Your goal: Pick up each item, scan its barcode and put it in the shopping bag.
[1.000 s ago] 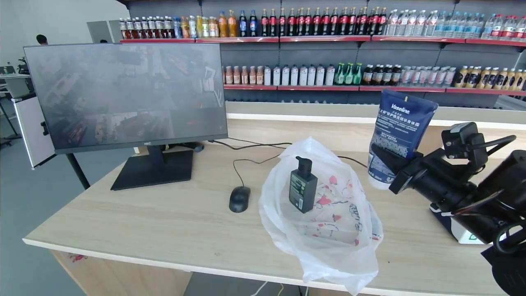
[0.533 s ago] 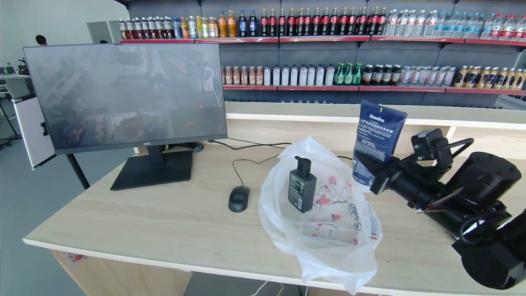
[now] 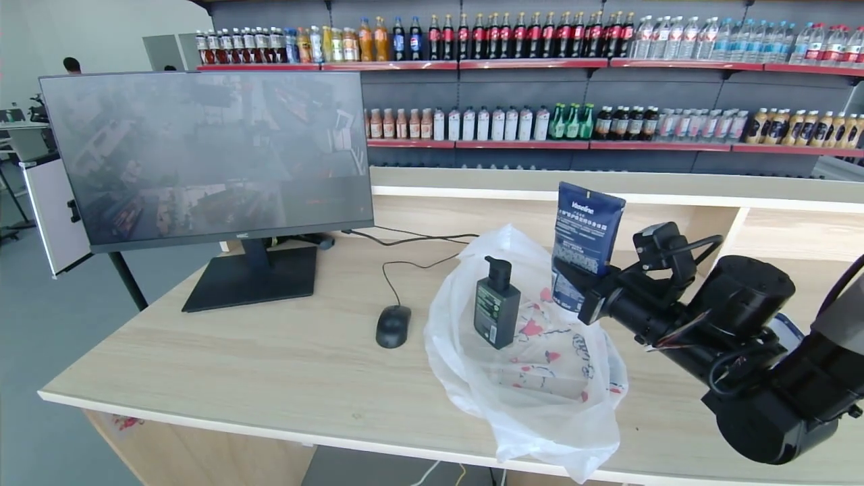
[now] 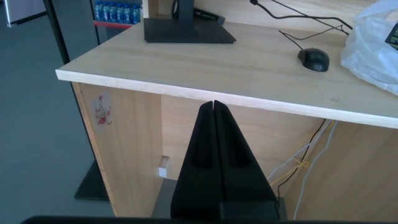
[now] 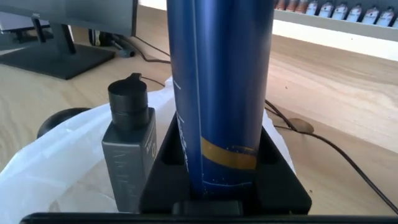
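The right gripper [image 3: 575, 289] holds a blue lotion tube [image 3: 587, 233] upright, its fingers closed around the tube's lower end. It is just above the far right edge of a white plastic shopping bag [image 3: 540, 385] lying on the wooden surface [image 3: 270, 364]. A dark pump bottle [image 3: 497, 307] stands upright amid the bag's folds, close beside the tube. The left gripper [image 4: 214, 112] hangs below the surface's front edge, fingers pressed together on nothing. The step in hand looks to be placing the tube in the bag. To do it well, bring the tube over the bag's middle, clear of the pump bottle so it does not topple. Lower it until it rests, then part the fingers.
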### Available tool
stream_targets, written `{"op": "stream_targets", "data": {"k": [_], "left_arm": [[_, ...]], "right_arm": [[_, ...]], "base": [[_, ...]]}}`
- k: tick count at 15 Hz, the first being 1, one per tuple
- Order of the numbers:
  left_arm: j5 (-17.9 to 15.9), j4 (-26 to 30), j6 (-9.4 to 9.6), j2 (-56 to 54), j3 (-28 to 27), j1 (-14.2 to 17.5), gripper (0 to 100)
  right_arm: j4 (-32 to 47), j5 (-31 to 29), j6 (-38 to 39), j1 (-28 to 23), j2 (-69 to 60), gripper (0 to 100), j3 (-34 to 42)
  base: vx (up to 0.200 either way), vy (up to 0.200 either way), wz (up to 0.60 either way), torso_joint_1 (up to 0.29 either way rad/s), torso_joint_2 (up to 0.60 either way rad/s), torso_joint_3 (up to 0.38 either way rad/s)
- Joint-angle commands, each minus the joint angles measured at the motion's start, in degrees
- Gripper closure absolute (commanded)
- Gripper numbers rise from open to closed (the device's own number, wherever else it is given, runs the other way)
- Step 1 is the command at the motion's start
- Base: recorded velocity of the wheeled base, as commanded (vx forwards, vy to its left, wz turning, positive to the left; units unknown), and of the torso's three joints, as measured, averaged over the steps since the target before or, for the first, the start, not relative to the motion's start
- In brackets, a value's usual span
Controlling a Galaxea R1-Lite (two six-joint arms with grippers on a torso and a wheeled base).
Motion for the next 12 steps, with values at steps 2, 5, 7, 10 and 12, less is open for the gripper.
{"op": "stream_targets", "data": {"k": [2,5,7,10,12], "left_arm": [[0.0,0.0,-0.02,0.0,-0.1,0.0,100],[0.0,0.0,-0.02,0.0,-0.1,0.0,100],[0.0,0.0,-0.02,0.0,-0.1,0.0,100],[0.0,0.0,-0.02,0.0,-0.1,0.0,100],[0.0,0.0,-0.02,0.0,-0.1,0.0,100]], "right_arm": [[-0.1,0.0,0.4,0.7,4.8,100,-0.8],[-0.1,0.0,1.9,0.3,7.9,100,-2.2],[-0.1,0.0,1.9,-1.0,9.4,100,-2.8],[-0.1,0.0,2.5,-1.1,9.5,100,-2.8],[-0.1,0.0,2.6,-1.1,9.8,100,-2.8]], "base": [[0.000,0.000,0.00,0.000,0.00,0.000],[0.000,0.000,0.00,0.000,0.00,0.000],[0.000,0.000,0.00,0.000,0.00,0.000],[0.000,0.000,0.00,0.000,0.00,0.000],[0.000,0.000,0.00,0.000,0.00,0.000]]}}
